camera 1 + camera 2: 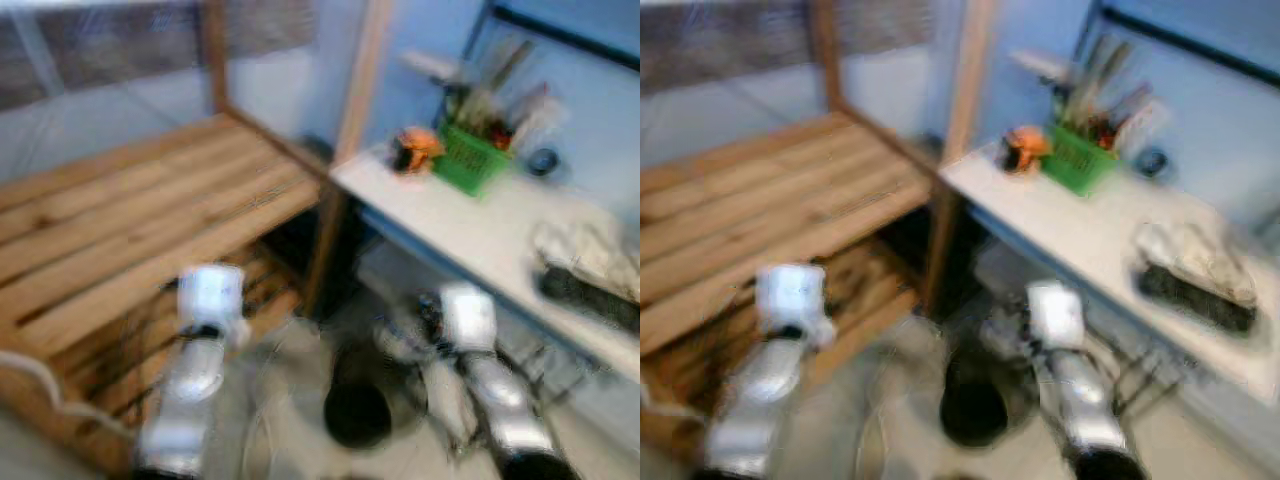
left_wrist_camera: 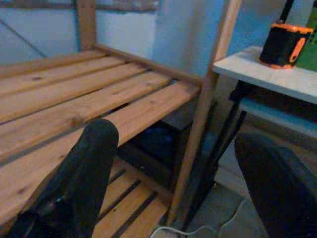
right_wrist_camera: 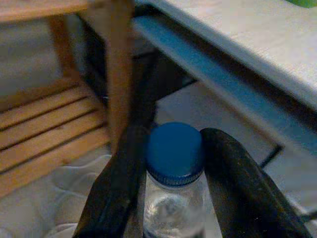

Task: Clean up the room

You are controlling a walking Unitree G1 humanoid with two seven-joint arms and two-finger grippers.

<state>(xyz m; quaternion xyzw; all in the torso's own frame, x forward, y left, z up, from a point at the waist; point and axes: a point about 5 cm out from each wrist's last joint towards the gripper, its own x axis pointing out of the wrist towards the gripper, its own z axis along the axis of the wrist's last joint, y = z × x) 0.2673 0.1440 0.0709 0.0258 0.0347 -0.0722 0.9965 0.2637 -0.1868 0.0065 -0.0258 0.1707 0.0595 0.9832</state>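
Head views blurred. Wooden shelf [image 1: 150, 220] at left; left gripper [image 2: 173, 163] hangs beside it, fingers spread wide, nothing between. Centre: dark round bin [image 1: 357, 410] on floor, approx. below arms. Right gripper [image 3: 173, 173] pinches a clear bottle [image 3: 174, 188] just under its blue cap. White table [image 1: 480, 230] at right w/ green basket [image 1: 468, 158]. Risk: grip so near cap, bottle could swing or slip out.

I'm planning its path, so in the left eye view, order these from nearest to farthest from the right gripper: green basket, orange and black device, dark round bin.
1. dark round bin, on the floor beside the right gripper.
2. orange and black device, at the white table's far-left corner.
3. green basket, just beyond it, rightward.
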